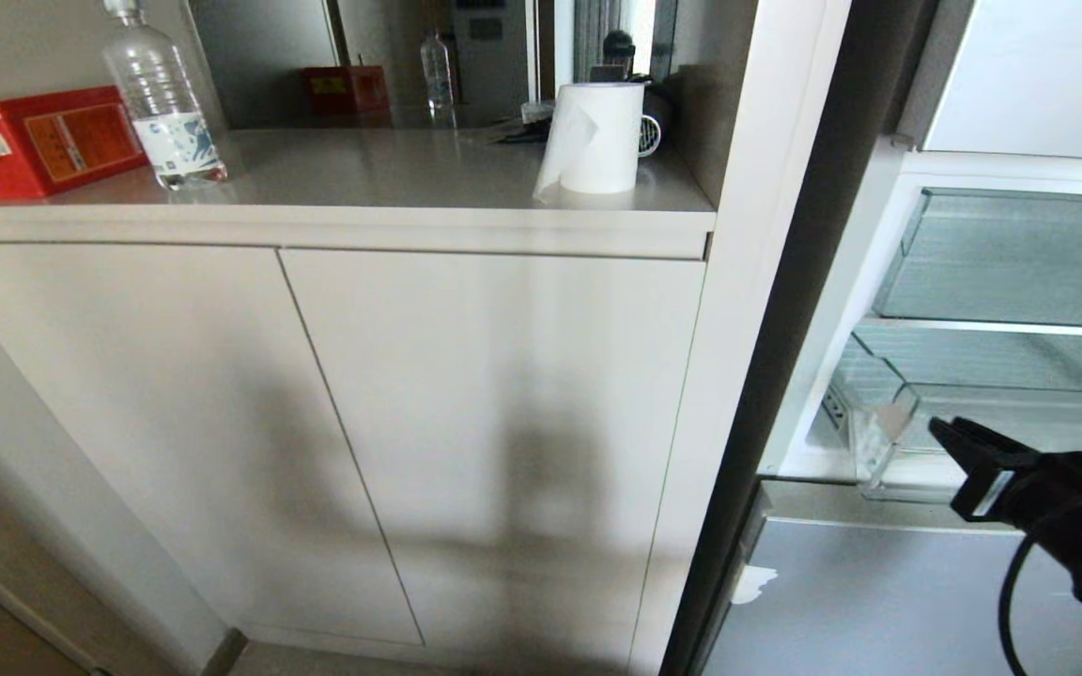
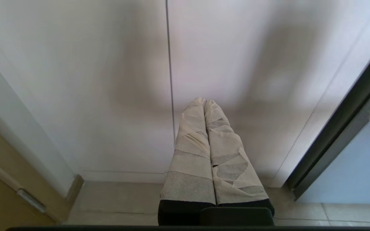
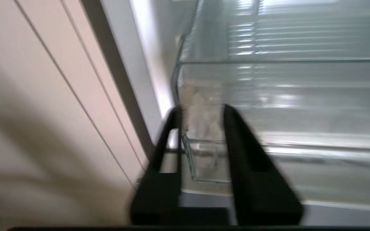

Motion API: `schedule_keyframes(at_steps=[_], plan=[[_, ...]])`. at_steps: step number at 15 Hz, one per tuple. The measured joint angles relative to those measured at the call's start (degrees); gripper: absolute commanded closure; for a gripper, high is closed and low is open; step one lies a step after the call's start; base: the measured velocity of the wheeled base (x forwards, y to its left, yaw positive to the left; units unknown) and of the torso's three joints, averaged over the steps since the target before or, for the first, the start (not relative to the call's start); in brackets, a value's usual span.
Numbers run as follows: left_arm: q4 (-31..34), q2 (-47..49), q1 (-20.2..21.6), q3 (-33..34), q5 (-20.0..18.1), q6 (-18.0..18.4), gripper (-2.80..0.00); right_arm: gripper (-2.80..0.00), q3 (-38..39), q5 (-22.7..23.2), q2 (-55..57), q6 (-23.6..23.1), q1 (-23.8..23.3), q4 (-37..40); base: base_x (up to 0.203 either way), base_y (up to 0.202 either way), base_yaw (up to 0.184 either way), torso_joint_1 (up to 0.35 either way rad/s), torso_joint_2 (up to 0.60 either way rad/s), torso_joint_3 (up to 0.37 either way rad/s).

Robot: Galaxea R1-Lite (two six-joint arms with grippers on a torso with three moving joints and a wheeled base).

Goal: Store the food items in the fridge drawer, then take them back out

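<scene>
Mostly the head view is filled by a pale cabinet (image 1: 334, 422) with two flat doors, its countertop (image 1: 391, 178) running across the top toward eleven o'clock. At three o'clock the open fridge (image 1: 879, 310) shows its white frame, and inside it the fridge drawer (image 1: 888, 432), clear plastic with a ribbed floor, sits low in the compartment with a taller clear bin (image 1: 1020, 263) above it; no food items can be made out in either. On the counter stand a red box (image 1: 34, 141) at ten o'clock, a clear water bottle (image 1: 165, 103) just beside it, and a white paper towel roll (image 1: 593, 141) near twelve o'clock. At four o'clock the right gripper (image 3: 202, 112) hangs in front of the drawer's near corner, its black fingers (image 3: 246, 154) spread apart with nothing between them. Over the cabinet doors and floor, the left gripper (image 2: 204, 102) has its tape-wrapped fingers (image 2: 191, 144) pressed together, empty.
</scene>
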Motion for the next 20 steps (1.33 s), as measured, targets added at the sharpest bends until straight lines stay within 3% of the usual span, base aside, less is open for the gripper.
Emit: schedule_keyframes(at_steps=[7, 10, 12, 17, 20], plan=[[0.0, 0.0, 0.0, 0.0, 0.0, 0.0, 0.0, -2.8, 6.6, -0.5, -5.9, 0.5, -0.3, 0.9, 0.0, 0.0, 0.0, 0.0, 0.0, 0.0], [0.0, 0.0, 0.0, 0.0, 0.0, 0.0, 0.0, -2.8, 2.1, -0.5, -10.1, 0.3, -4.3, 5.9, 0.0, 0.0, 0.0, 0.0, 0.0, 0.0], [0.0, 0.0, 0.0, 0.0, 0.0, 0.0, 0.0, -2.8, -5.7, 0.4, -14.4, 0.3, -7.6, 17.0, 0.0, 0.0, 0.0, 0.0, 0.0, 0.0], [0.0, 0.0, 0.0, 0.0, 0.0, 0.0, 0.0, -2.8, -32.3, 3.5, -17.9, -1.4, -13.2, 54.4, 0.0, 0.0, 0.0, 0.0, 0.0, 0.0], [0.0, 0.0, 0.0, 0.0, 0.0, 0.0, 0.0, -2.8, -42.2, 4.0, -10.1, -4.1, -16.6, 66.2, 0.0, 0.0, 0.0, 0.0, 0.0, 0.0]])
